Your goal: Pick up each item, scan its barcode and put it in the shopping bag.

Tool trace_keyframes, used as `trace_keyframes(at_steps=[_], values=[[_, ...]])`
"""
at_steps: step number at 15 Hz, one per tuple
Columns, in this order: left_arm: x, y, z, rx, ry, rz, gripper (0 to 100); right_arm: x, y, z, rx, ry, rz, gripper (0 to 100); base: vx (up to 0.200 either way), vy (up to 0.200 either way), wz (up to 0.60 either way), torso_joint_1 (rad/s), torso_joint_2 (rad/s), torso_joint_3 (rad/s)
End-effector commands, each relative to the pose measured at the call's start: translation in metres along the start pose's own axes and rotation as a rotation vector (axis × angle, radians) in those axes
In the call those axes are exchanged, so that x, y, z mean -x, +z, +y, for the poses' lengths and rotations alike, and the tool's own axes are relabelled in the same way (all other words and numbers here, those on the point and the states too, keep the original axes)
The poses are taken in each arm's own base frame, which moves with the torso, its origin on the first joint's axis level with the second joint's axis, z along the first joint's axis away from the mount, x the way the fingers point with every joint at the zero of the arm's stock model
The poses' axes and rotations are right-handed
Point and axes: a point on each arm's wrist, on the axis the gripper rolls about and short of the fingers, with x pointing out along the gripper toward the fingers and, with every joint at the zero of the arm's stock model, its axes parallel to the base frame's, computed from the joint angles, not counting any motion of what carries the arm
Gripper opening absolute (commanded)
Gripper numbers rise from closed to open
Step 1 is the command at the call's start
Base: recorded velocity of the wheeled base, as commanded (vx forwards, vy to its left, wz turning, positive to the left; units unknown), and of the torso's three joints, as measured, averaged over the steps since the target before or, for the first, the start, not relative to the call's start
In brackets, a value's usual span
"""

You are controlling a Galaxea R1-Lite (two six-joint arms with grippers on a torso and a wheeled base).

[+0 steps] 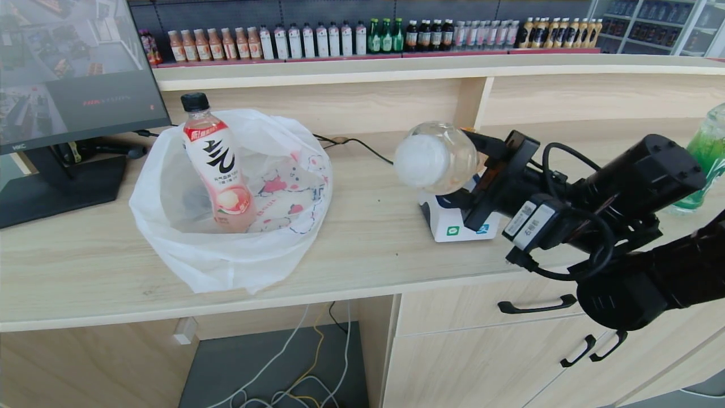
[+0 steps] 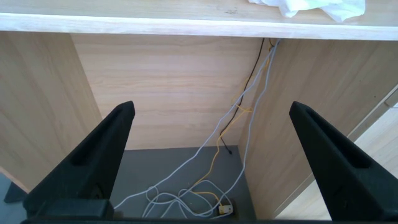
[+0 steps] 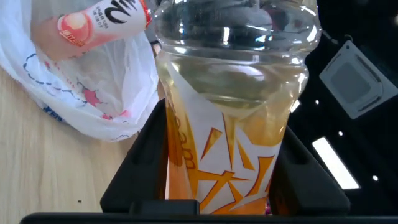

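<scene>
Spanning the head view: long light-wood checkout counter (image 1: 362, 249). Clock read with 12 o'clock pointing away from the robot. At 10 o'clock on the counter, a dark flat monitor on a black stand (image 1: 73, 62). At 3 o'clock from the monitor's stand, a white thin-plastic shopping bag with pink cartoon print (image 1: 170, 238), mouth wide open. Inside the bag, a pink peach-drink bottle with black cap (image 1: 218, 164) stands leaning, cap tipped toward 11 o'clock. At 3 o'clock from the bag and well apart from it, a clear plastic bottle with orange-and-white label and pale drink (image 1: 436, 156) is held on its side, cap toward the camera, just above a small white box-shaped barcode scanner (image 1: 453, 226). Right gripper (image 1: 473, 170) comes in from 3 o'clock, black fingers clamped on this bottle's labelled body from both sides. At the far 3 o'clock edge, a green translucent bottle (image 1: 708, 153), partly cut off. Left gripper (image 2: 211, 162) hangs low in front of the recess under the counter, fingers spread wide apart, nothing between them; loose white and yellow cables (image 2: 242, 118) trail down behind.
</scene>
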Motion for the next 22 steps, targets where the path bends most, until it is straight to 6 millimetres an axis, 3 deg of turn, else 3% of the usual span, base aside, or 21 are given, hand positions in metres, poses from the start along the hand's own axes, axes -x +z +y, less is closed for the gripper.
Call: trace_keyframes(at_steps=[1,5,8,10,13,16,18,22], values=[[0.000,0.000,0.000,0.000,0.002,0.000,100,-0.005,0.024,-0.024,-0.032,-0.072,-0.013,0,0.000,0.000,0.00,0.000,0.00,0.000],[0.000,0.000,0.000,-0.001,0.002,0.000,100,-0.021,0.069,-0.039,-0.236,-0.228,0.028,0,0.000,0.000,0.00,0.000,0.00,0.000],[0.000,0.000,0.000,-0.001,0.000,0.000,100,-0.033,0.106,-0.038,-0.527,-0.371,0.085,0,0.000,0.000,0.00,0.000,0.00,0.000],[0.000,0.000,0.000,-0.001,0.000,0.000,100,-0.031,0.107,-0.040,-0.706,-0.406,0.075,0,0.000,0.000,0.00,0.000,0.00,0.000],[0.000,0.000,0.000,-0.001,0.000,0.000,100,-0.021,0.106,-0.024,-1.006,-0.418,0.149,0,0.000,0.000,0.00,0.000,0.00,0.000],[0.000,0.000,0.000,0.000,0.002,0.000,100,-0.010,0.102,-0.009,-1.106,-0.532,0.301,0,0.000,0.000,0.00,0.000,0.00,0.000],[0.000,0.000,0.000,0.000,0.000,0.000,100,-0.012,0.096,-0.017,-1.089,-0.637,0.314,0,0.000,0.000,0.00,0.000,0.00,0.000],[0.000,0.000,0.000,0.000,0.000,0.000,100,-0.003,0.091,-0.002,-1.149,-0.619,0.370,0,0.000,0.000,0.00,0.000,0.00,0.000]])
